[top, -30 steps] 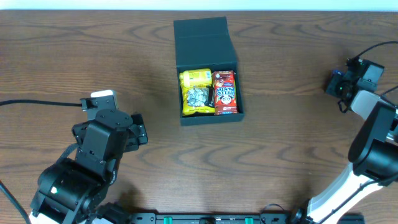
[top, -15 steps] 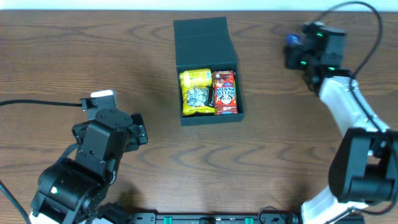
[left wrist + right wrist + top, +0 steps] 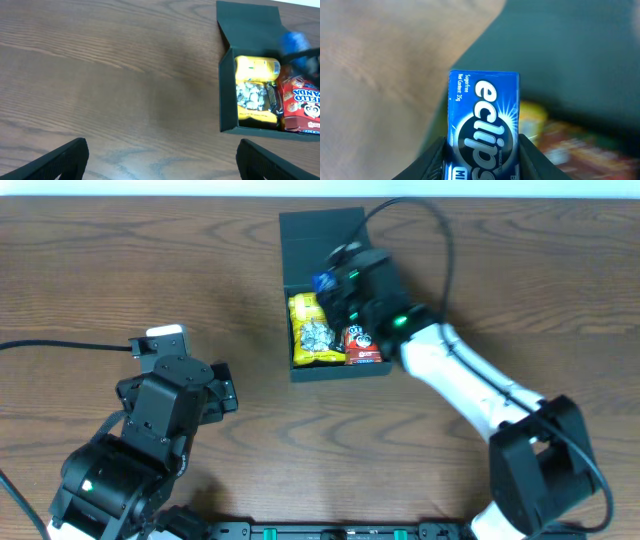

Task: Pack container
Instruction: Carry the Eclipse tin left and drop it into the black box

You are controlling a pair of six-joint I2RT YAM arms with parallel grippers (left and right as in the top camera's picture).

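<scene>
The right arm crosses the container (image 3: 315, 242) in the overhead view and hides its right rear corner and the top of the red pack (image 3: 366, 348). The right gripper (image 3: 330, 284) hangs over the back of the open compartment, clenched on a blue pack (image 3: 322, 281), only a corner of which shows there. In the right wrist view the blue pack (image 3: 484, 120) fills the middle, glossy and flat-faced, printed "eclipse" in white. Its lower end is cut off by the frame edge between the dark fingers (image 3: 432, 160). Behind it the container's contents are a yellow and red blur.

In the left wrist view the blue pack (image 3: 295, 42) is a smear, and the red pack (image 3: 302, 105) runs off the right edge.

The container sits at the back middle of the table (image 3: 120, 270). It is matte dark cardboard, square, with its flap lid laid open to the rear. Inside, a crinkly yellow bag (image 3: 315, 330) lies left, with a small dark packet between it and the glossy red pack on the right.

The table is brown wood grain. The left gripper (image 3: 162, 160) is released, jaws wide apart over bare wood, well apart from the container.
</scene>
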